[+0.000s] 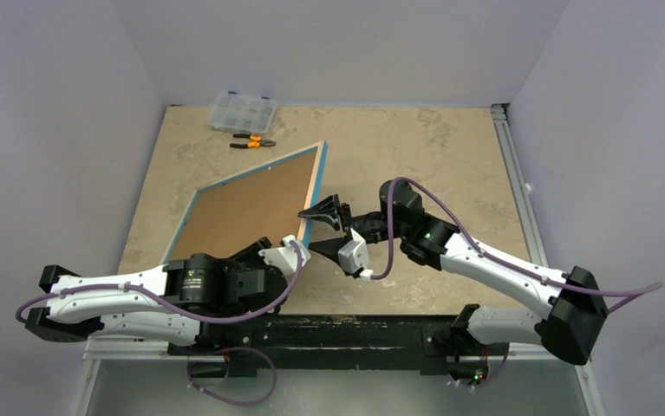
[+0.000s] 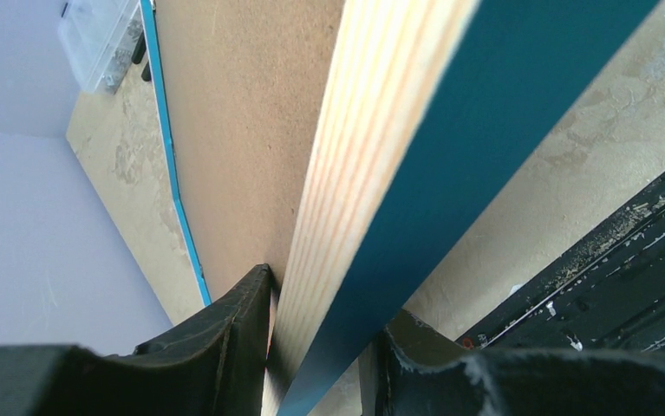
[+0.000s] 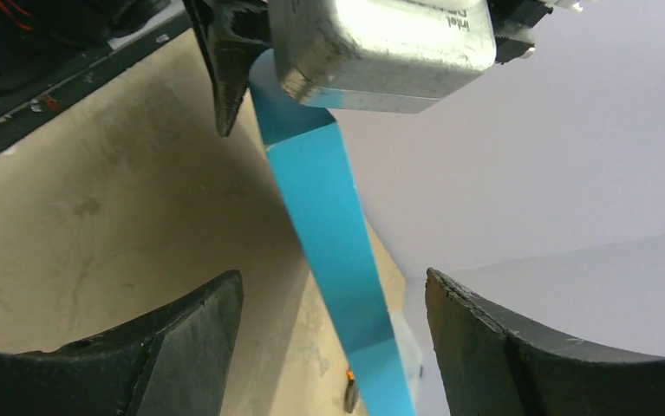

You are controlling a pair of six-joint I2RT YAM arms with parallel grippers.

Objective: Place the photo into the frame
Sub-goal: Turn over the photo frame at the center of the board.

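Note:
The frame [image 1: 259, 167] is tilted up off the table, its near right corner raised. Its back faces up, light wood with a blue rim, and a brown backing board [image 1: 246, 208] fills it. My left gripper [image 1: 300, 245] is shut on the frame at that near right corner. In the left wrist view the frame's bar [image 2: 381, 173] runs between the left gripper [image 2: 329, 295] jaws, wood side against one finger and blue face toward the other. My right gripper [image 1: 316, 215] is open beside the frame's right edge. The blue bar [image 3: 329, 217] passes between the right gripper [image 3: 333, 277] fingers without touching. The photo is hidden.
A clear plastic parts box [image 1: 242, 111] and orange-handled pliers [image 1: 252, 140] lie at the table's far left. The black base rail [image 1: 346, 334] runs along the near edge. Walls close in on three sides.

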